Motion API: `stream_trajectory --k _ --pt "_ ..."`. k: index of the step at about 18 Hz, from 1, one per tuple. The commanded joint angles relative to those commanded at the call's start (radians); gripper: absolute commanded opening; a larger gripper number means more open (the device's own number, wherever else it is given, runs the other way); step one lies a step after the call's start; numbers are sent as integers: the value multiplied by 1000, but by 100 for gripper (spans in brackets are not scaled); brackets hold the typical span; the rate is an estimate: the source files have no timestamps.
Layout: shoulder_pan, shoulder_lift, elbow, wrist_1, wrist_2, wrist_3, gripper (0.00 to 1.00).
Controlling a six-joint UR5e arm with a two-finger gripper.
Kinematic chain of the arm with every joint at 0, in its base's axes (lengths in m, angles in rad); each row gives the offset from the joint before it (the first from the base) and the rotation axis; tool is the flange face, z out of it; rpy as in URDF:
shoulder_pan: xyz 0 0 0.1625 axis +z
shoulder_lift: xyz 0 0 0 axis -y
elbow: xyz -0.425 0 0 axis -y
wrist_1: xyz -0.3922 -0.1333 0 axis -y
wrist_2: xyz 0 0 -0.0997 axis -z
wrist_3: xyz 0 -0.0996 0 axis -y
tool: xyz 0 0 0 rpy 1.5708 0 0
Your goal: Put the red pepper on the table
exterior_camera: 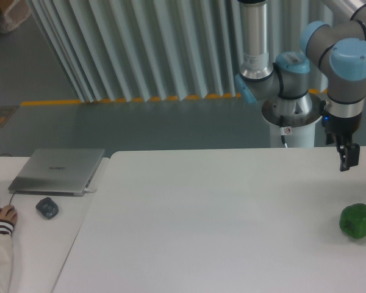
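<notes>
The red pepper is not in view. The white table point(219, 213) fills the lower part of the camera view. My gripper point(346, 163) hangs from the arm at the far right, just above the table's back edge. It is seen side-on as one dark piece, so I cannot tell whether the jaws are open or shut. Nothing red shows between the fingers. A green bell pepper point(357, 221) lies on the table below and slightly right of the gripper, apart from it.
The arm's base point(288, 119) stands behind the table at the right. On the adjoining desk at the left are a grey laptop point(58, 171), a dark mouse point(47, 207) and a person's hand point(1, 215).
</notes>
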Motion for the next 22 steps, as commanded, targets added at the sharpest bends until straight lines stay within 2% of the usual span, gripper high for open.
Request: stream_trajectory --k 2,4,7,9,13,15,18,20,22 --pt "2 -2 0 46 9 0 100" --pt "9 -3 2 55 49 -2 100" --pt "79 -11 8 77 72 50 100" --pt "156 -17 21 103 69 202 100" --pt "227 -48 55 117 65 225 100" --pt "250 -78 71 147 66 279 100" --pt "343 -132 100 210 66 461 100" --pt "371 -173 127 235 65 543 100" --pt "400 -212 141 293 49 638 100"
